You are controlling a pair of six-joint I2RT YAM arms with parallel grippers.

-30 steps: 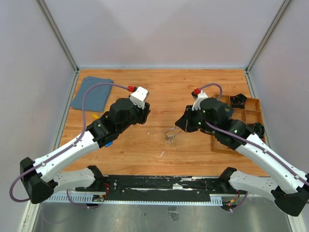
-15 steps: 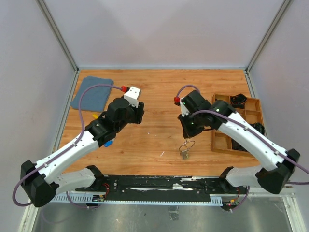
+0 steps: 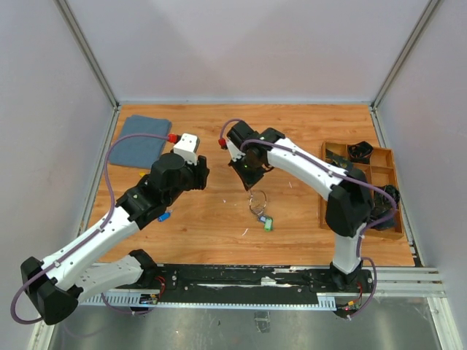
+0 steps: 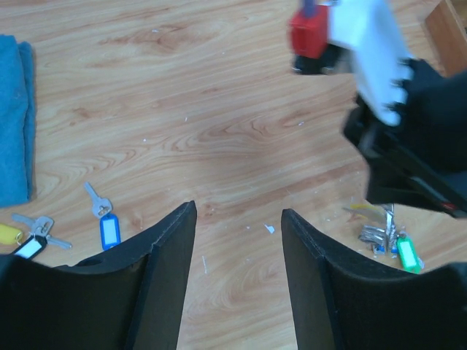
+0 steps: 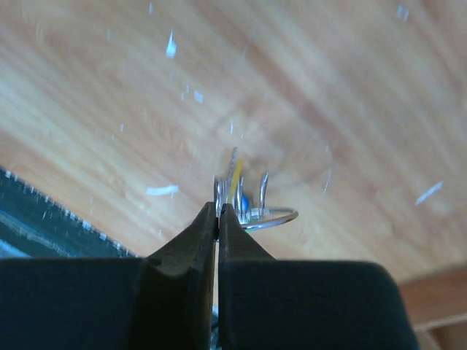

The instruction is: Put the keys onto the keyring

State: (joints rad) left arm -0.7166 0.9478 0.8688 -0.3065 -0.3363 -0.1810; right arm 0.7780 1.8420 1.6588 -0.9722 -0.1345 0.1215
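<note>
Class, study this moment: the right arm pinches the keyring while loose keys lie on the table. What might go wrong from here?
1. The right gripper pinches the thin keyring only at the tips of its shut jaws; the wire may twist or slip out, dropping the green-tagged key.
2. The blue-tagged key lies flat on the table, so the open left gripper may scrape the wood or fail to lift it.
</note>
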